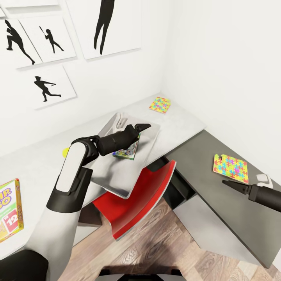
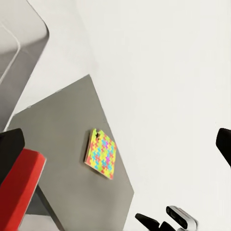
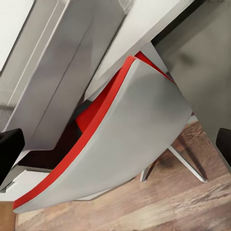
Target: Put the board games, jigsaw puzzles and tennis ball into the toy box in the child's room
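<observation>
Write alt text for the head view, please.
The left arm reaches over the grey toy box on the white desk, its gripper above a board game inside. Jigsaw puzzles lie beyond; red chair below.

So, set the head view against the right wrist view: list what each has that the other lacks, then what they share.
Head view has, right wrist view lacks: the Skip-Bo box at the table's left end, one jigsaw puzzle by the wall, a second puzzle on the dark cabinet, and the left gripper over the toy box.
Right wrist view has, head view lacks: thin metal legs under the red chair.
Shared: the red chair and the wood floor.
</observation>
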`<state>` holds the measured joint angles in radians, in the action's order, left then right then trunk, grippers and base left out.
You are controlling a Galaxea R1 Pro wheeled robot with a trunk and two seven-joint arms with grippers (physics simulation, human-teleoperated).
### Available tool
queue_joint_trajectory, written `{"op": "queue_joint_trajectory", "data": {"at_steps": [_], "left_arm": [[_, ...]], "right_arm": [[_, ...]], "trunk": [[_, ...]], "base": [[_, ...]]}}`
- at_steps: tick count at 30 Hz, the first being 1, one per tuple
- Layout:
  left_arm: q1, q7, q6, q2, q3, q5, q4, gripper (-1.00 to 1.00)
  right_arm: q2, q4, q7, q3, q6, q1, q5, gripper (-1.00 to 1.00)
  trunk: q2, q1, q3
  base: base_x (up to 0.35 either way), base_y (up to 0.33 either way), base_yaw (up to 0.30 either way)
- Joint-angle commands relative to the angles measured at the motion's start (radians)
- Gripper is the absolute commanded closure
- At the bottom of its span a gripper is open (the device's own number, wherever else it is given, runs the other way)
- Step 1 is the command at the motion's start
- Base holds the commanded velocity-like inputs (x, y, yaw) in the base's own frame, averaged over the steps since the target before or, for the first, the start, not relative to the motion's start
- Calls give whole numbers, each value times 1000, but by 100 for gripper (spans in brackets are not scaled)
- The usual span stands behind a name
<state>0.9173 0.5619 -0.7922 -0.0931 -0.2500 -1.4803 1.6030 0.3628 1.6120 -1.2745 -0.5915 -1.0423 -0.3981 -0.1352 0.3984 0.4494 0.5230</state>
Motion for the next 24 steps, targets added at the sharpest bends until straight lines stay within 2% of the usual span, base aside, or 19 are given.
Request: {"op": "queue_joint_trajectory", "data": {"at_steps": [1, 8, 16, 19, 21, 24], "left_arm": [[1, 10, -1, -1, -1, -11, 1, -100], [-2, 18, 1, -14, -6, -12, 2, -100], [-8, 63, 6, -28, -11, -13, 3, -100], [-9, 80, 7, -31, -21, -15, 3, -100], [-9, 93, 9, -36, -43, -29, 3, -100], [-9, 98, 10, -38, -56, -39, 3, -100]], "right_arm": [[0, 0, -3, -1, -5, -1, 0, -100], [1, 0, -3, -1, -5, -1, 0, -100], [-2, 0, 0, 0, -5, -2, 1, -100], [-7, 0, 3, 3, -5, -3, 2, -100], [-10, 0, 4, 5, -5, -3, 2, -100], [-11, 0, 5, 6, -5, -4, 3, -100]], "trunk": [[2, 1, 0], [2, 1, -9], [2, 1, -21], [2, 1, -26], [2, 1, -29], [2, 1, -34]], "base": [[0, 0, 0], [0, 0, 0], [0, 0, 0], [0, 0, 0], [0, 0, 0], [0, 0, 0]]}}
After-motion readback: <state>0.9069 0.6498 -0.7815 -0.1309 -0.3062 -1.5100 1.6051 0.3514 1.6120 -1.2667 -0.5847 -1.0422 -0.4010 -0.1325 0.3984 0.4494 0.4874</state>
